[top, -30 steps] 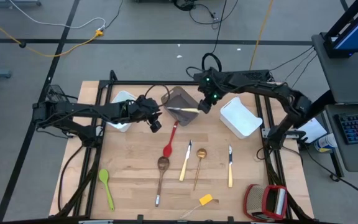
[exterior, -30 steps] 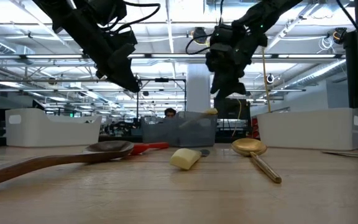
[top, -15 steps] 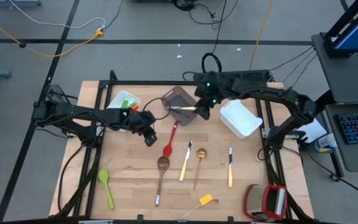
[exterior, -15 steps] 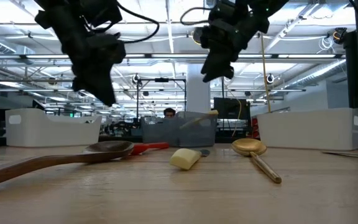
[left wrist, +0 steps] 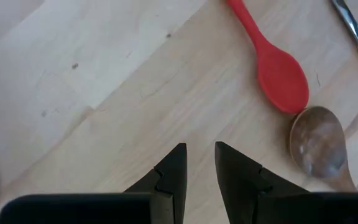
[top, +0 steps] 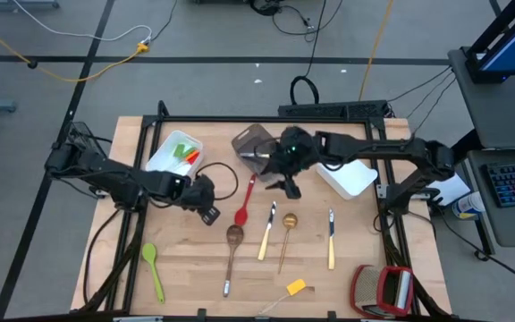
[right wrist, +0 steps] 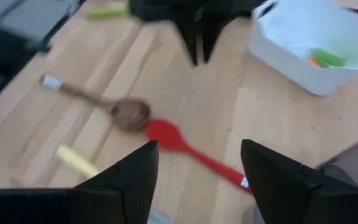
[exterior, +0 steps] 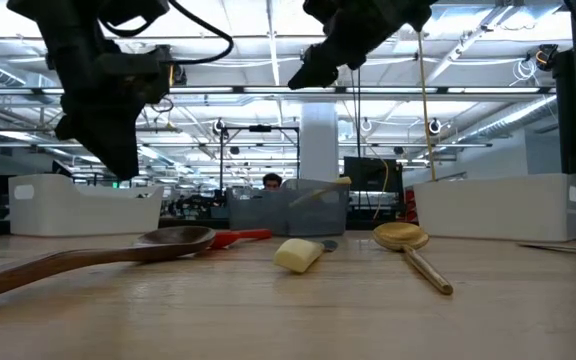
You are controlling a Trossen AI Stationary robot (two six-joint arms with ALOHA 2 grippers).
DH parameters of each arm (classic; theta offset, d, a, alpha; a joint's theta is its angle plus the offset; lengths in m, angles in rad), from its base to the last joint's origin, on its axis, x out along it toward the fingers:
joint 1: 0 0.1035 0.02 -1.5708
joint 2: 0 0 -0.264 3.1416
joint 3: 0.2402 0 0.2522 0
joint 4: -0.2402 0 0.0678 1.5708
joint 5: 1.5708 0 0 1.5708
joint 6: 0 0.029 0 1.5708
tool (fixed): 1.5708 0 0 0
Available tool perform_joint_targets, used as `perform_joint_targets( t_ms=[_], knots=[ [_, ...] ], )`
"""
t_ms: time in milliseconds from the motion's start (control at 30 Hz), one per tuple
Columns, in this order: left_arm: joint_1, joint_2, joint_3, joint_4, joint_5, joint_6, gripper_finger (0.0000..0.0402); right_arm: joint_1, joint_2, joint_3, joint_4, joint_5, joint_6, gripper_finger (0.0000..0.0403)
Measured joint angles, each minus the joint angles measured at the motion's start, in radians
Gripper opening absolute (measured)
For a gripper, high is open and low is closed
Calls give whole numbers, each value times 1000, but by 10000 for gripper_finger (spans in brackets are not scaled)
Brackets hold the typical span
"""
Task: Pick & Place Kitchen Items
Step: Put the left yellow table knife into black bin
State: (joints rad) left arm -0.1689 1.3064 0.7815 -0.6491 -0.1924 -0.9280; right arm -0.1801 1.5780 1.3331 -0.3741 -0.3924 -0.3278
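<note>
My left gripper (top: 208,213) hovers low over bare wood to the left of the red spoon (top: 244,201), empty, its fingers (left wrist: 174,167) only a narrow gap apart. My right gripper (top: 286,184) hangs open and empty between the grey bin (top: 259,141) and the red spoon (right wrist: 185,146). A pale-handled knife (top: 257,155) lies in the grey bin, its handle (exterior: 334,184) leaning on the rim. The wooden spoon (top: 232,249), gold spoon (top: 287,234), two knives (top: 266,231) (top: 331,237), green spoon (top: 153,268) and yellow piece (top: 296,287) lie flat on the table.
A white bin (top: 175,152) at the far left holds green and orange utensils. Another white bin (top: 347,168) stands to the right of the grey one. A bulky red-and-silver object (top: 383,291) sits at the near right corner. Bare wood shows between the left bin and the green spoon.
My left gripper has swung from beside the left white bin toward the near edge and down, ending beside the red spoon. My right gripper has left the pale-handled knife in the grey bin and moved off it, toward the near edge and the red spoon.
</note>
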Motion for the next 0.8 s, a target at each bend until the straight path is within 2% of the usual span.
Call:
perform_joint_targets(
  t_ms=[100, 300, 533, 600, 733, 800],
  knots=[
    [-11, 0, 0, 0, -13, -1, 85, 47, 0, -24, -13, -2, -46, 230],
    [-11, 0, 0, -1, -53, -1, 85, 173, 0, -162, 91, -5, -190, 225],
    [0, 0, 0, 16, -71, -7, 85, 318, 45, -290, 361, -3, -145, 224],
    [7, 0, 0, 25, -66, -18, 85, 350, 85, -280, 419, -5, -127, 224],
    [8, 0, 0, 36, -63, 1, 85, 392, 147, -263, 417, -5, -110, 224],
    [7, 0, 0, 43, -63, 13, 85, 404, 192, -246, 487, -2, -92, 224]
  ],
)
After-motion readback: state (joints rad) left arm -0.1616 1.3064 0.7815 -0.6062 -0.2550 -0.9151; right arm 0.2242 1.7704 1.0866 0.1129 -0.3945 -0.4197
